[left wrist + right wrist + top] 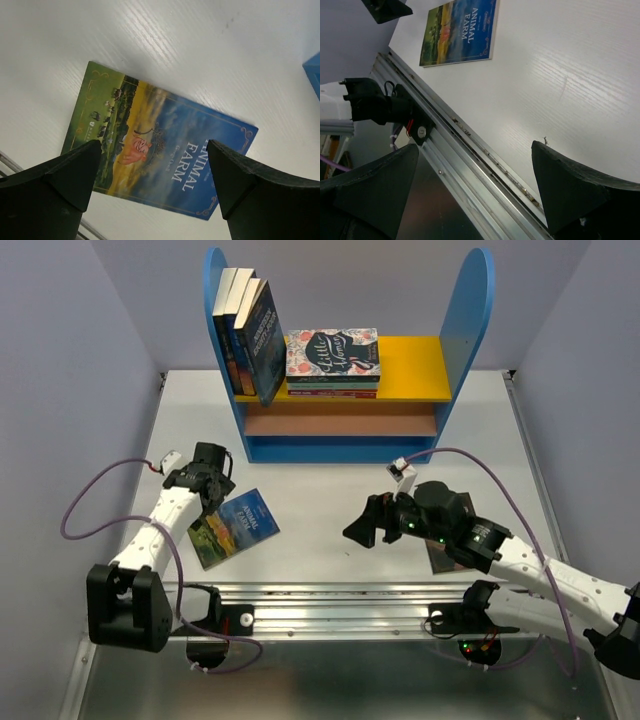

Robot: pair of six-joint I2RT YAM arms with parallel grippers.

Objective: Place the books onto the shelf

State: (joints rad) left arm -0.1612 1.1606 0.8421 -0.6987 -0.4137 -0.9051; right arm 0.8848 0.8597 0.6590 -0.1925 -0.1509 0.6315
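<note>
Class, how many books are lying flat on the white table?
1: the green-and-blue Animal Farm paperback at front left; a dark flat thing under the right arm may be another.

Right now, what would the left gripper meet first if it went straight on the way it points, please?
Most likely the Animal Farm book lying flat on the table; the open left gripper points at its cover.

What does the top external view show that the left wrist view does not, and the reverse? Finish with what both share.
Only top external: the whole shelf, upright books and a floral stack on its yellow board, and the right fingers, open. Only left wrist: the readable cover title and its pig picture. Both: the Animal Farm book lying flat on the white table, close to the open left fingers.
</note>
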